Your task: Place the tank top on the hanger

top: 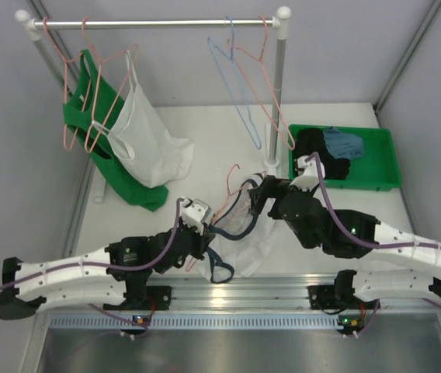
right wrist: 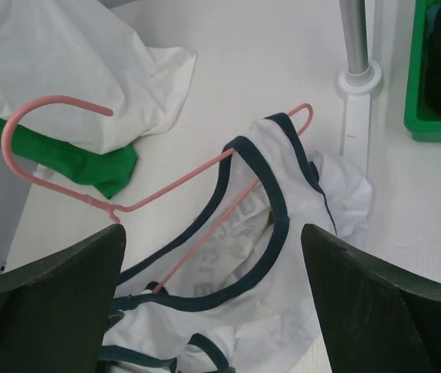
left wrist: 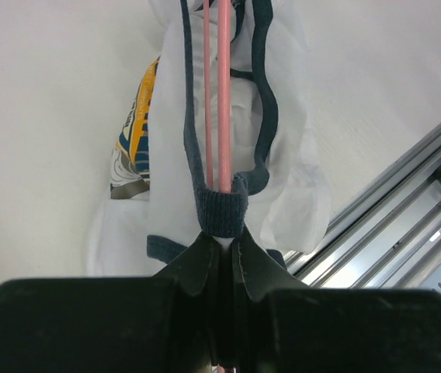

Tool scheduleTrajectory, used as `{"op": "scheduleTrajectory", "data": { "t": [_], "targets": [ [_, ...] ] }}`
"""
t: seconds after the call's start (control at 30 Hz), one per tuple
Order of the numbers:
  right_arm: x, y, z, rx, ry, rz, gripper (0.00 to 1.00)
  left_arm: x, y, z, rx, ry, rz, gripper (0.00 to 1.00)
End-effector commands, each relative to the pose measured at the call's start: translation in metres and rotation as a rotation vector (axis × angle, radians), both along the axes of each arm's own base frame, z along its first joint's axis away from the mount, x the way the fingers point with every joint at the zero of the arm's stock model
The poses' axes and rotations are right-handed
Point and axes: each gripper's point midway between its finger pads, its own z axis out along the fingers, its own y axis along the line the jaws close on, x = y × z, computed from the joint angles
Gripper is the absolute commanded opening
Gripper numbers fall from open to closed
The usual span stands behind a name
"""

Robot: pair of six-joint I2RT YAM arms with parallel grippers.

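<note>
We find the tank top [top: 251, 237] crumpled on the table [top: 197, 124] just in front of the rack post [top: 277, 109], threaded on the hanger [right wrist: 174, 180]. The left gripper [left wrist: 222, 245] pinches hanger and navy strap together. The right gripper [right wrist: 213, 249] is spread wide and empty. Bare table lies left of the post.

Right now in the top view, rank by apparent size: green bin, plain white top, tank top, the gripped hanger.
1. green bin
2. plain white top and tank top: about alike; the hanging one is nearer the camera, so unranked
3. hanger: thin wire, partly covered
</note>
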Motion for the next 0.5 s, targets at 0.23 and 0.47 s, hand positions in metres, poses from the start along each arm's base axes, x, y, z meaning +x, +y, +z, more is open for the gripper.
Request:
{"op": "scheduleTrajectory", "data": {
  "t": [0.23, 0.47],
  "targets": [
    [-0.005, -0.021, 0.033, 0.069, -0.054, 0.009, 0.95, 0.016, 0.061, 0.142, -0.244, -0.105, 0.209, 0.0],
    [-0.006, -0.023, 0.051, 0.07, -0.083, 0.024, 0.95, 0.029, 0.095, 0.223, -0.2, -0.203, 0.317, 0.0]
  ]
}}
